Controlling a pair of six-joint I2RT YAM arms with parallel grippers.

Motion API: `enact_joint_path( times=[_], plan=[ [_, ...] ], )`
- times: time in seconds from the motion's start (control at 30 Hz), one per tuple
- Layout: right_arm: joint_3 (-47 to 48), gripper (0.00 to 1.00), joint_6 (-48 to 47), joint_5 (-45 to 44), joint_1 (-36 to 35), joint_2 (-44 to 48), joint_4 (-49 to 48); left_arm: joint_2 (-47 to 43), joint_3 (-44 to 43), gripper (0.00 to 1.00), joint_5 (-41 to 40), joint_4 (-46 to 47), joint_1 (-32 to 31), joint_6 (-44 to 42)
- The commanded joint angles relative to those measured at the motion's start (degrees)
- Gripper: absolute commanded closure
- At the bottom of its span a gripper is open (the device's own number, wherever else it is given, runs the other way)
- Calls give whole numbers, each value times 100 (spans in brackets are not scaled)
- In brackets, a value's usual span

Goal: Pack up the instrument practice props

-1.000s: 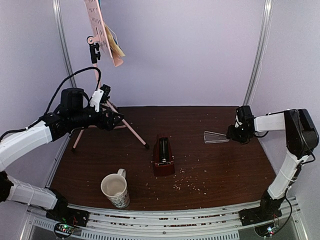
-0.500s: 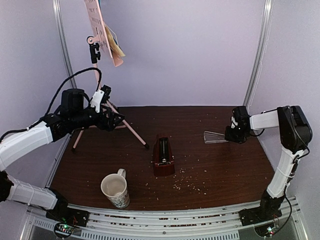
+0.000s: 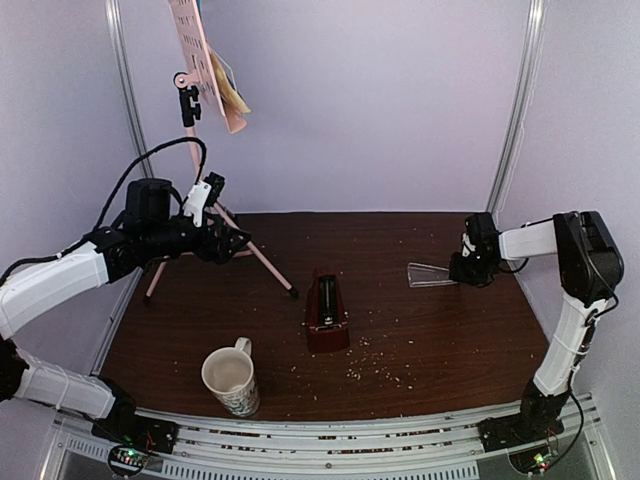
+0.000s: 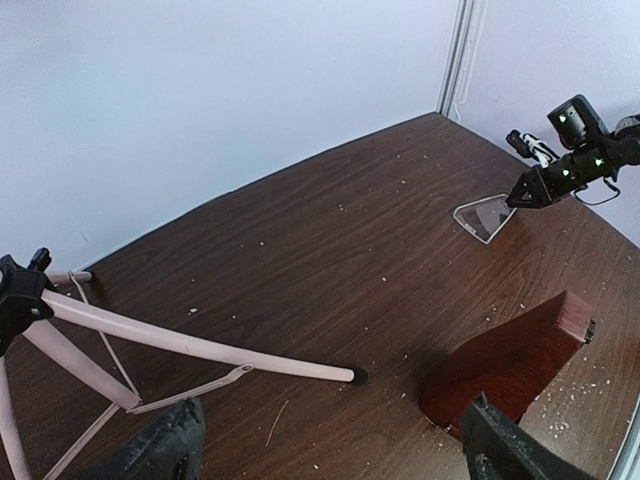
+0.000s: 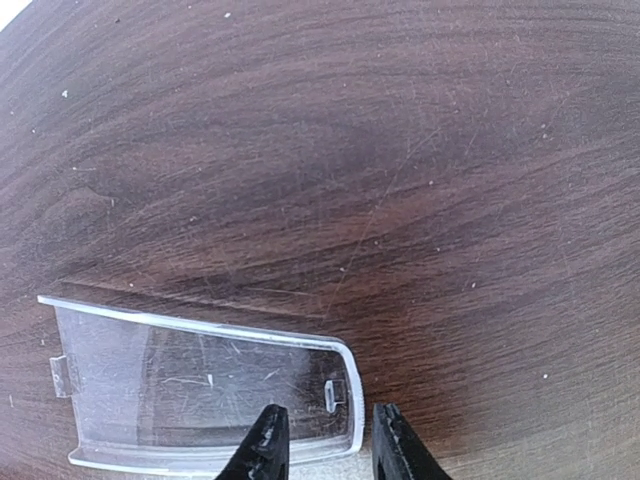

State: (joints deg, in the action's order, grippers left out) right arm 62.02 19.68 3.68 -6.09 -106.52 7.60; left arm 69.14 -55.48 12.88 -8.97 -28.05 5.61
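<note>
The pink tripod music stand (image 3: 190,150) stands at the back left; its perforated desk (image 3: 200,50) holds the yellow and blue sheets (image 3: 230,92). My left gripper (image 3: 236,243) is open beside the stand's legs; the left wrist view shows its wide-apart fingers (image 4: 150,455) near one pink leg (image 4: 200,345) and touching nothing. The red-brown metronome (image 3: 326,312) stands mid-table and also shows in the left wrist view (image 4: 510,360). Its clear cover (image 3: 430,275) lies flat at the right. My right gripper (image 5: 325,450) is narrowly open, its tips either side of the cover's (image 5: 200,385) narrow end rim.
A cream patterned mug (image 3: 232,380) stands near the front edge at the left. Crumbs lie scattered on the dark wooden table (image 3: 420,340). Metal frame posts (image 3: 515,110) rise at the back corners against pale walls.
My right gripper has moved a little left, up to the cover's narrow end. My left gripper has shifted slightly right beside the stand's legs. Nothing has been picked up.
</note>
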Motion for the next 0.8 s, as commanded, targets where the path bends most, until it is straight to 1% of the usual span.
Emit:
enact_joint_path(
  times=[0.0,0.1,0.5,0.77],
  plan=[
    [41,70,17,-129,34,256,-4,49,49,8,100,291,37,-79],
    [-18,71,51,-123,46,289,-63,76,46,8,110,291,42,-77],
    [-33,84,104,-260,90,134,-84,108,49,8,123,291,43,-74],
    [0,89,89,-171,95,-12,-50,119,39,8,136,291,45,-69]
  ],
)
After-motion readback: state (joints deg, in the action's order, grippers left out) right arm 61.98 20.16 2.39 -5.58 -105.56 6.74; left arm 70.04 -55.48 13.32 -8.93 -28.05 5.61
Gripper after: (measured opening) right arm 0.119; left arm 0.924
